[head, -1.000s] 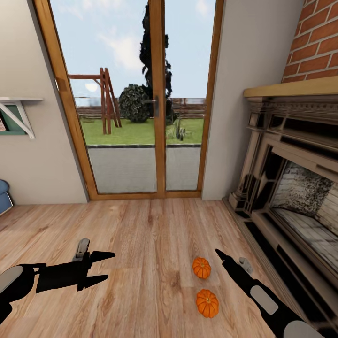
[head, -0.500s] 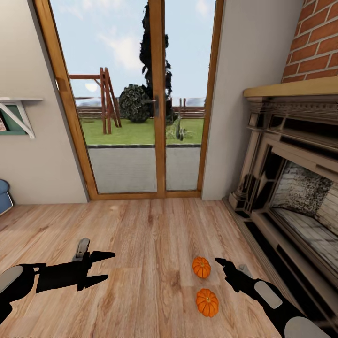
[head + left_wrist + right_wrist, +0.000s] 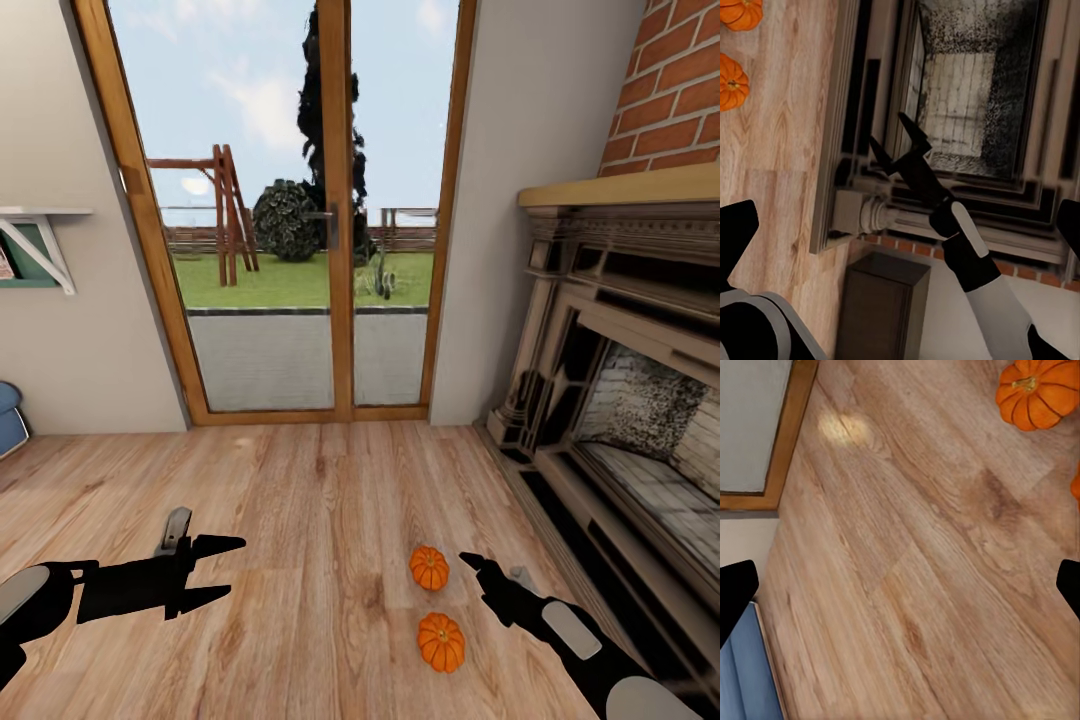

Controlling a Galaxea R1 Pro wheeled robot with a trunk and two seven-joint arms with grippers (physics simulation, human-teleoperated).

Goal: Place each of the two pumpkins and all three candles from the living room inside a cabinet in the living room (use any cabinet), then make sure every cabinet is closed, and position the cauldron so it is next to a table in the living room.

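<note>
The fireplace (image 3: 620, 400) fills the right of the head view, its base close beside the right arm; a wide swing toward the pumpkins could knock the arm against that surround. The floor (image 3: 320, 520) is smooth wood, so a glancing touch from a finger could roll a round pumpkin away.

The left gripper (image 3: 222, 571), lower left, stands open and empty, well apart from the pumpkins. The right gripper (image 3: 474, 567), lower right, sits just beside the far pumpkin (image 3: 429, 568) and holds nothing. In the left wrist view its two fingers are spread apart.

The near pumpkin (image 3: 441, 642) lies lower, near the bottom edge. Both are squat, bright orange and ribbed, with small stems, resting on the floor close together but apart.
</note>
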